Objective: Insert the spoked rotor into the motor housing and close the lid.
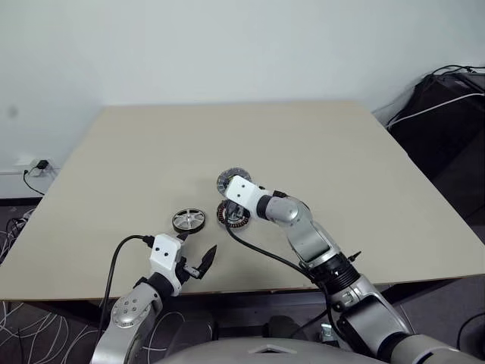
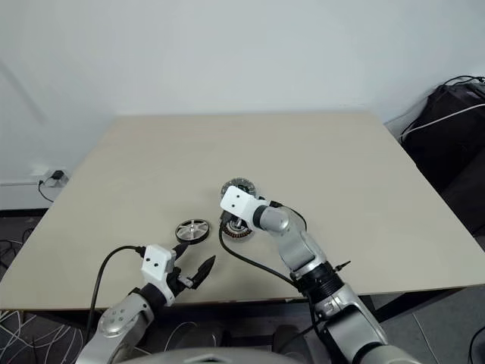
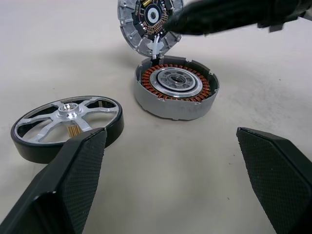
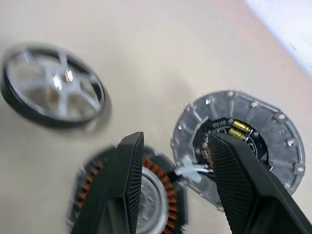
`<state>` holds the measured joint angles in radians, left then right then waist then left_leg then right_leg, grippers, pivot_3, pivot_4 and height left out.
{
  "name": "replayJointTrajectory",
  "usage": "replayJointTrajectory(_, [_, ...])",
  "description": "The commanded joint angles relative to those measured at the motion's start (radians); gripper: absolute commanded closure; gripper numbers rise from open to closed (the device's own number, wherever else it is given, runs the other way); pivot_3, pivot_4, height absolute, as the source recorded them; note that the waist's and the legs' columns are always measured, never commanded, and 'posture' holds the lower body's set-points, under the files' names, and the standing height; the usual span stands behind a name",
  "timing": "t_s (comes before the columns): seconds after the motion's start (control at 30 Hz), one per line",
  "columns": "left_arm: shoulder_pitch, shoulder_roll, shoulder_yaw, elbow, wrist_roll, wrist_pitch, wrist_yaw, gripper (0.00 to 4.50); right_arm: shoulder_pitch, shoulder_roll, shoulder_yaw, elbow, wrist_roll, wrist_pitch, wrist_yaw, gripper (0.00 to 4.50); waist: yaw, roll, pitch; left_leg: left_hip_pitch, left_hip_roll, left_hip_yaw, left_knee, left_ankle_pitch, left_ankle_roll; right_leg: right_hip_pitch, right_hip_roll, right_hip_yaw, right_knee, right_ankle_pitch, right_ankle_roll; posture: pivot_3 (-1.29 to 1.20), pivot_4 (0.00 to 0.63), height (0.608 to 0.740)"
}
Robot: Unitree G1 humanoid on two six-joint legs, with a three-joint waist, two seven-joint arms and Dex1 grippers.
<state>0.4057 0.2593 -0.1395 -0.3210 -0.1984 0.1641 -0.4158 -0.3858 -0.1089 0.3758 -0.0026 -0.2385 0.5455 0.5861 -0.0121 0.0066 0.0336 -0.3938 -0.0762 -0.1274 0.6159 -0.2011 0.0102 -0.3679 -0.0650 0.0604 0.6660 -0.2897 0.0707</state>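
From the head camera I see the beige table (image 1: 341, 152) with all three motor parts grouped near its front middle. The spoked rotor (image 1: 189, 220) lies flat on the table, closest to my left side, its silver spokes and black rim facing up. Just to its right sits the motor housing (image 3: 176, 89), a round cup with copper windings ringing a pale metal centre, resting on the table with its open side up. The rotor and housing are near each other but not touching.

The lid (image 3: 148, 22) is behind the housing and stands tilted up on edge, its inner face with the dark hub turned toward me; a pale bit of wire runs from it down to the housing's rim. In the right wrist view it shows as a grey ribbed disc (image 4: 253, 146) just beside the housing.

My right gripper (image 1: 233, 196) is extended over the housing, fingers part-way apart and straddling the gap between housing and lid. The fingers do not yet grasp the lid or anything else.

My left gripper (image 1: 195, 262) hangs near the table's front edge, below the rotor, fingers (image 3: 68, 190) spread wide and holding nothing; the rotor lies just beyond its fingertips
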Motion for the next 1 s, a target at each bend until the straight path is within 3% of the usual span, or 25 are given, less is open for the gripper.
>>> replayJointTrajectory(0.03, [-0.011, -0.003, -0.002, -0.038, -0.003, -0.012, -0.002, 0.00, 0.014, 0.065, -0.056, -0.140, 0.079, 0.233, -0.016, 2.24, -0.001, 0.001, 0.000, 0.000, 0.000, 0.000, 0.000, 0.000, 0.000, 0.000, 0.000, 0.000, 0.000, 0.000, 0.000, 0.00, 0.000, 0.740])
replayJointTrajectory(0.2, [-0.013, -0.003, -0.003, -0.023, -0.006, -0.018, -0.009, 0.00, -0.034, 0.156, -0.144, -0.151, 0.155, 0.520, -0.082, 2.24, 0.000, 0.001, 0.001, 0.000, 0.000, 0.000, 0.000, 0.000, 0.000, -0.001, 0.000, 0.000, 0.000, 0.000, 0.000, 0.00, 0.000, 0.740])
replayJointTrajectory(0.33, [-0.017, -0.004, -0.003, -0.009, -0.005, -0.025, -0.014, 0.00, -0.079, 0.171, -0.164, -0.110, 0.177, 0.610, -0.131, 2.24, -0.002, 0.002, 0.002, -0.001, 0.000, 0.000, 0.000, 0.000, 0.000, -0.002, 0.000, 0.000, 0.000, 0.000, 0.000, 0.00, 0.000, 0.740])
replayJointTrajectory(1.0, [-0.002, -0.017, -0.009, -0.003, 0.006, -0.038, -0.005, 0.00, -0.178, 0.187, -0.173, 0.089, 0.282, 0.673, -0.246, 2.24, -0.024, 0.003, 0.002, -0.002, 0.000, 0.000, -0.002, 0.000, 0.000, -0.004, 0.000, 0.000, -0.001, 0.001, -0.003, 0.00, 0.000, 0.740])
